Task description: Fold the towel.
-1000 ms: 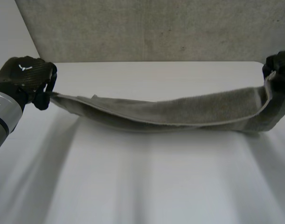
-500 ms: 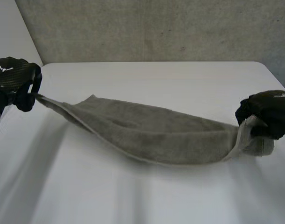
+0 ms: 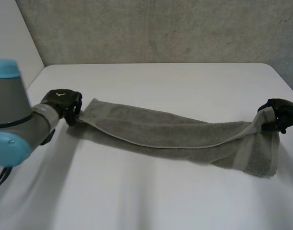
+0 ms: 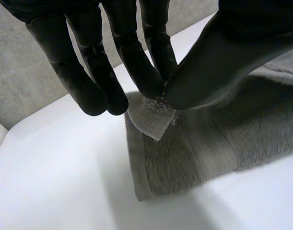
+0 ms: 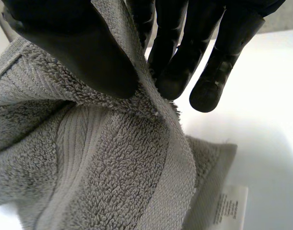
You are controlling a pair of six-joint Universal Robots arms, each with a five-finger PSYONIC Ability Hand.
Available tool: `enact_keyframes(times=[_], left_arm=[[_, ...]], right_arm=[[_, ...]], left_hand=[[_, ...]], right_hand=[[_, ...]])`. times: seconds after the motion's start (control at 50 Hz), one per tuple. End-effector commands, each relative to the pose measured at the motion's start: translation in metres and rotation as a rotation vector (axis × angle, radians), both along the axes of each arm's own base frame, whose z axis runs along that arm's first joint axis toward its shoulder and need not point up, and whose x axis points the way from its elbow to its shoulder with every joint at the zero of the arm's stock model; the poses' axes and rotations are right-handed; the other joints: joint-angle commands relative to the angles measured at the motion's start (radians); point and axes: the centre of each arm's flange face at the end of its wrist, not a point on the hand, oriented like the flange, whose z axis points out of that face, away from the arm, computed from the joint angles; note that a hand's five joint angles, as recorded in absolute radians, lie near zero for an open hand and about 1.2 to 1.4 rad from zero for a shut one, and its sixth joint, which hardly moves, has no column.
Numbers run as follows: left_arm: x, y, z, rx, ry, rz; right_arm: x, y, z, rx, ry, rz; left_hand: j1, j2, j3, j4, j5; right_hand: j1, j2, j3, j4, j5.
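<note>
The towel (image 3: 175, 136) lay as a long doubled band on the table (image 3: 160, 79). Its long axis ran close to the 9-to-3 line in the head view, with the right end dipping a little toward 4. My left hand (image 3: 64, 101) sat at the 9 o'clock end, its fingers (image 4: 156, 48) nipping a corner of the top layer against the thumb. The rest of that end lay flat on the table just below the fingertips. My right hand (image 3: 283, 112) was at the 3 o'clock end, its fingers (image 5: 177, 57) and thumb closed on the edge band, holding that end up off the table. Each hand had its own end and neither was nearer the middle. I judged the next fold would run along that axis, one end carried toward the other.
</note>
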Motion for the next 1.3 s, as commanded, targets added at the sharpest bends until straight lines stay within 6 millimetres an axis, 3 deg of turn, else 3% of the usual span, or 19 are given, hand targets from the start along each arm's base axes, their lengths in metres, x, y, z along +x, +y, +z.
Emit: enact_keyframes(times=[0.02,0.16,0.36,0.38,0.4,0.44,0.46,0.48,0.5,0.52,0.6,0.68,0.82,0.92,1.04,1.1,1.2,1.3], left_arm=[[-0.023,-0.03,-0.013,-0.042,-0.023,0.02],[-0.038,-0.068,-0.023,-0.074,-0.034,0.061],[-0.058,-0.083,-0.036,-0.07,-0.039,0.042],[-0.059,-0.085,-0.039,-0.072,-0.038,0.04],[-0.059,-0.085,-0.039,-0.072,-0.038,0.04],[-0.062,-0.088,-0.043,-0.082,-0.034,0.038],[-0.062,-0.088,-0.043,-0.082,-0.034,0.038],[-0.065,-0.088,-0.043,-0.088,-0.032,0.033],[-0.065,-0.088,-0.043,-0.088,-0.032,0.033],[-0.068,-0.087,-0.042,-0.092,-0.029,0.026],[-0.078,-0.08,-0.035,-0.108,-0.022,0.003],[-0.084,-0.075,-0.022,-0.132,-0.01,-0.011],[-0.083,-0.071,0.021,-0.207,0.028,-0.012],[-0.081,-0.064,0.035,-0.205,0.026,-0.014],[-0.075,-0.047,0.032,-0.087,-0.02,-0.04],[-0.074,-0.042,0.029,-0.057,-0.029,-0.053],[-0.067,-0.024,0.02,0.063,-0.05,-0.126],[-0.06,-0.011,0.01,0.122,-0.116,-0.202]], right_arm=[[0.002,-0.007,-0.018,0.024,0.032,-0.029],[-0.008,-0.02,-0.037,0.033,0.053,-0.11],[-0.003,-0.022,-0.049,0.059,0.054,-0.1],[-0.003,-0.023,-0.049,0.057,0.055,-0.1],[-0.003,-0.023,-0.049,0.057,0.055,-0.1],[-0.004,-0.025,-0.048,0.038,0.058,-0.1],[-0.004,-0.025,-0.048,0.038,0.058,-0.1],[-0.005,-0.027,-0.046,0.017,0.065,-0.101],[-0.005,-0.027,-0.046,0.017,0.065,-0.101],[-0.004,-0.028,-0.044,0.004,0.068,-0.101],[-0.005,-0.028,-0.032,-0.058,0.081,-0.103],[-0.007,-0.03,-0.018,-0.147,0.105,-0.119],[-0.011,-0.026,0.019,-0.328,0.164,-0.165],[-0.001,-0.015,0.027,-0.363,0.199,-0.114],[0.032,0.007,0.019,-0.409,0.352,0.058],[0.037,0.011,0.018,-0.414,0.388,0.093],[0.055,0.033,0.012,-0.302,0.431,0.218],[0.057,0.038,0.002,-0.177,0.422,0.269]], left_hand=[[-0.022,-0.124,-0.15,-0.128,-0.256],[-0.022,-0.124,-0.15,-0.128,-0.256],[-0.022,-0.124,-0.15,-0.128,-0.256],[-0.022,-0.124,-0.15,-0.128,-0.256],[-0.022,-0.124,-0.15,-0.128,-0.256],[-0.065,-0.167,-0.193,-0.172,-0.3],[-0.065,-0.168,-0.194,-0.172,-0.3],[-0.464,-0.566,-0.592,-0.57,-0.698],[-0.467,-0.57,-0.596,-0.574,-0.702],[-0.86,-0.962,-0.988,-0.967,-1.095],[-1.159,-1.262,-1.288,-1.266,-1.394],[-1.172,-1.274,-1.301,-1.279,-1.407],[-1.16,-1.263,-1.289,-1.267,-1.395],[-1.149,-1.251,-1.277,-1.256,-1.383],[-1.102,-1.204,-1.23,-1.209,-1.337],[-1.064,-1.166,-1.192,-1.17,-1.298],[-0.888,-0.99,-1.016,-0.994,-1.122],[-0.884,-0.987,-1.013,-0.991,-1.119]], right_hand=[[0.099,0.083,0.057,0.06,0.058],[0.099,0.083,0.057,0.06,0.058],[0.099,0.083,0.057,0.06,0.058],[-0.08,-0.096,-0.122,-0.119,-0.121],[-0.082,-0.098,-0.124,-0.12,-0.123],[-0.83,-0.846,-0.872,-0.868,-0.871],[-0.833,-0.85,-0.876,-0.872,-0.875],[-1.101,-1.117,-1.143,-1.139,-1.142],[-1.103,-1.12,-1.146,-1.142,-1.145],[-1.123,-1.139,-1.165,-1.161,-1.164],[-1.123,-1.139,-1.165,-1.161,-1.164],[-1.123,-1.139,-1.165,-1.161,-1.164],[-1.123,-1.139,-1.165,-1.161,-1.164],[-1.123,-1.139,-1.165,-1.161,-1.164],[-1.123,-1.139,-1.165,-1.161,-1.164],[-1.123,-1.139,-1.165,-1.161,-1.164],[-0.936,-0.953,-0.979,-0.975,-0.978],[-0.869,-0.885,-0.911,-0.908,-0.91]])
